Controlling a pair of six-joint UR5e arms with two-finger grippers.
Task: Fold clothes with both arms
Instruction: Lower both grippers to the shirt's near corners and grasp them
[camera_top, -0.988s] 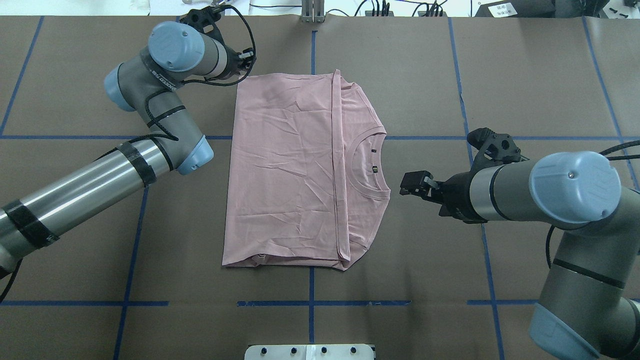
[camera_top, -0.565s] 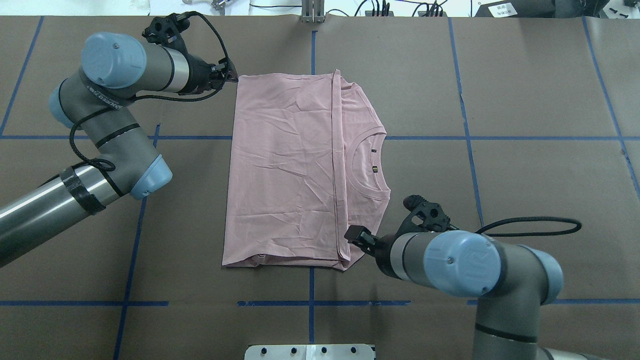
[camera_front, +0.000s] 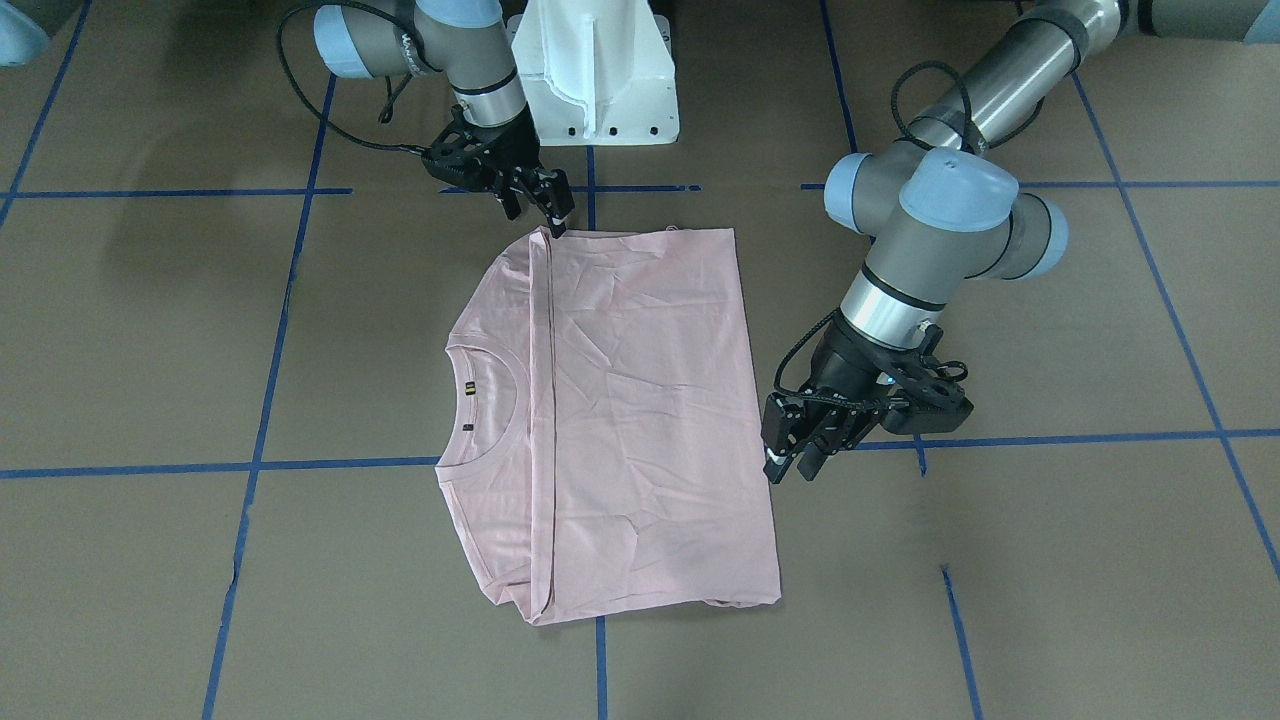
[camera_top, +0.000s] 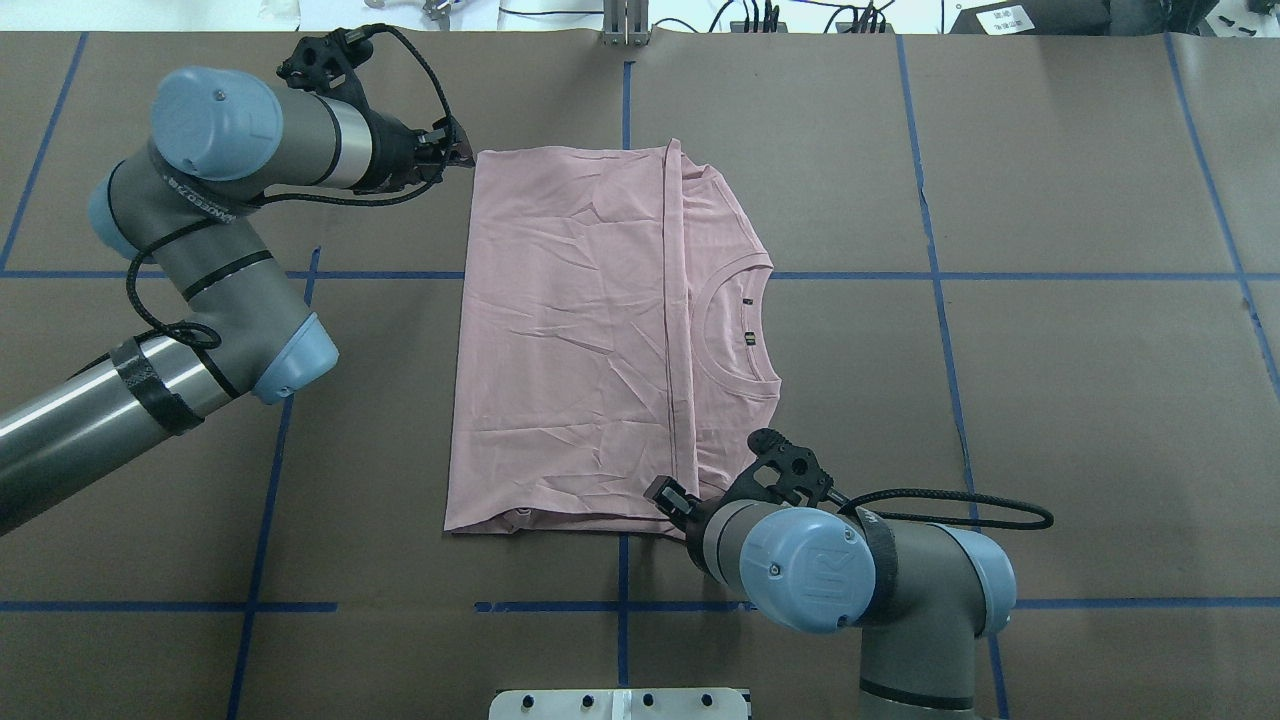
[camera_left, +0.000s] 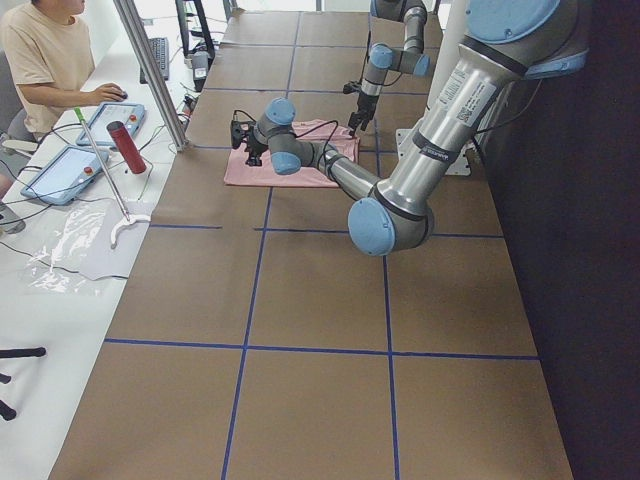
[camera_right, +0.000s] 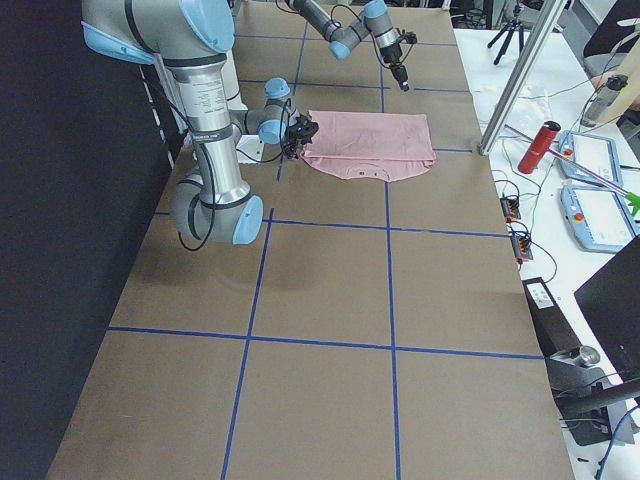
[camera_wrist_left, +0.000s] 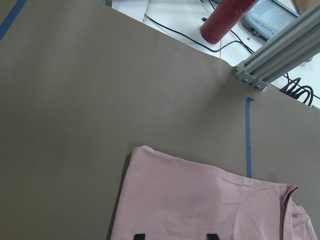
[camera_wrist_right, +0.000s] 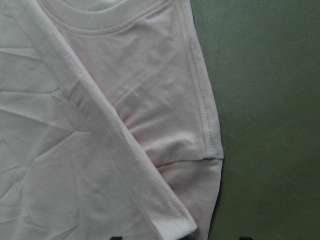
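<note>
1. Nearest: right gripper (camera_front: 540, 212), fingers spread, tips down at the near hem of the T-shirt (camera_top: 570, 340), right where the folded edge ends. Contact with the cloth: cannot tell.

2. Pale pink T-shirt, flat at the centre of the brown table (camera_top: 1050, 200), lightly creased. 1 layer folded over along a straight edge running near to far. Ribbed collar (camera_top: 703, 330) and small black label (camera_top: 748, 340) exposed on the robot's right side.

3. Left gripper (camera_front: 790, 468), fingers spread, holding nothing, raised beside the shirt's far left corner.

4. Farthest, past the table edge: aluminium post (camera_wrist_left: 280, 50) and red bottle (camera_wrist_left: 227, 20).
</note>
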